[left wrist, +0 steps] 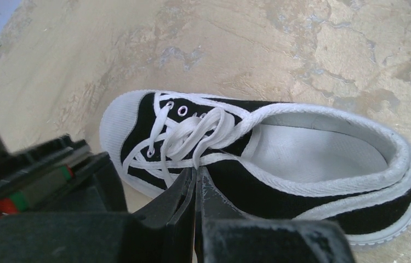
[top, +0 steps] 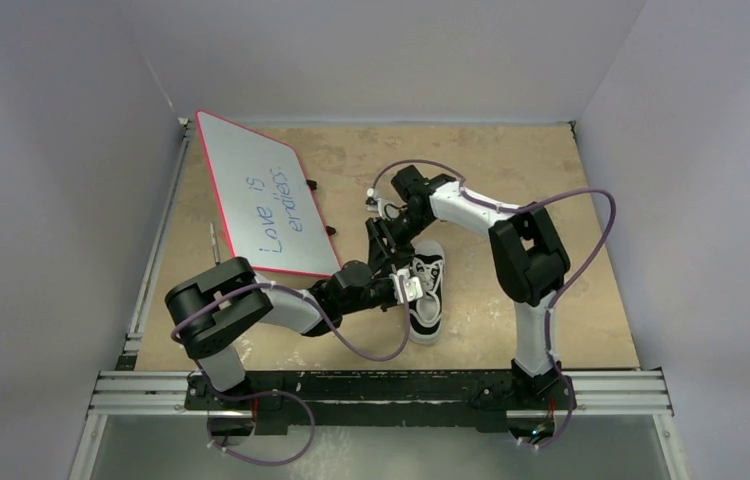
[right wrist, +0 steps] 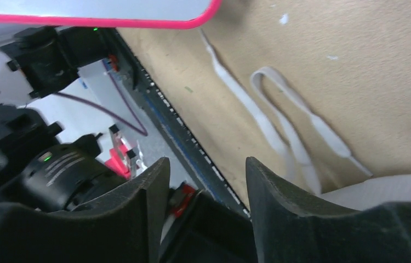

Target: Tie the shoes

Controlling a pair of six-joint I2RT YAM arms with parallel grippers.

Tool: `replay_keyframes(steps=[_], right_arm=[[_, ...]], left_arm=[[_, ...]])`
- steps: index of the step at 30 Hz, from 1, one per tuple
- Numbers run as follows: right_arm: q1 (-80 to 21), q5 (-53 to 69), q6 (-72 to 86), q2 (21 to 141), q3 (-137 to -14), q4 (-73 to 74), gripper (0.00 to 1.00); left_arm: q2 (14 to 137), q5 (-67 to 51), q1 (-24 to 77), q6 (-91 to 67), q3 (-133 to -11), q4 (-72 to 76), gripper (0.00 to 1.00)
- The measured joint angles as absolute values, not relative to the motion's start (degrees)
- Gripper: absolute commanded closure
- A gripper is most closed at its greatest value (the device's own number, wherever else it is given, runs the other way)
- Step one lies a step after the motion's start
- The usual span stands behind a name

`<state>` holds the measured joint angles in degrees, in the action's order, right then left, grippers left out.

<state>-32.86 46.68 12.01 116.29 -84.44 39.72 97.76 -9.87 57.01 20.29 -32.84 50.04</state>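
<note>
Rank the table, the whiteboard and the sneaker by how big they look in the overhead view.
1. table
2. whiteboard, propped up nearer the camera, yet clearly smaller
3. sneaker

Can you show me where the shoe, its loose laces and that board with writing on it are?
sneaker (left wrist: 116, 123), left wrist view, on its white toe cap.
laces (right wrist: 328, 136), right wrist view, on a loose end lying flat.
whiteboard (top: 243, 162), top view, on its white writing face.

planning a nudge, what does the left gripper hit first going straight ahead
The laces of the sneaker: the left gripper, jaws shut, points right at them, tips seemingly touching, though depth is unclear.
</note>
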Motion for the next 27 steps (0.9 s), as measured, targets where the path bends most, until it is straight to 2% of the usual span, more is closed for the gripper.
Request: replay_keyframes(steps=[6, 13, 16, 20, 27], right_arm=[[-29.36, 47.88, 14.5, 109.6, -85.91, 43.4, 0.25], [-17.82, 40.49, 13.74, 95.22, -88.4, 46.44, 0.24], [-17.21, 33.95, 11.97, 86.54, -82.21, 45.56, 0.24], [-18.15, 30.48, 11.75, 75.09, -67.77, 42.33, 0.28], [-18.28, 32.67, 14.55, 75.37, -57.76, 36.53, 0.3]], left_arm=[[98.13, -9.98, 56.86, 17.61, -32.84, 50.13, 1.0], [98.61, -13.91, 54.7, 9.93, -34.09, 48.9, 1.0], [99.09, -16.99, 53.12, 5.23, -35.92, 47.59, 1.0], [99.44, -20.23, 51.33, -1.17, -37.63, 47.31, 1.0], [99.35, -23.05, 49.5, -7.18, -37.08, 48.1, 1.0]])
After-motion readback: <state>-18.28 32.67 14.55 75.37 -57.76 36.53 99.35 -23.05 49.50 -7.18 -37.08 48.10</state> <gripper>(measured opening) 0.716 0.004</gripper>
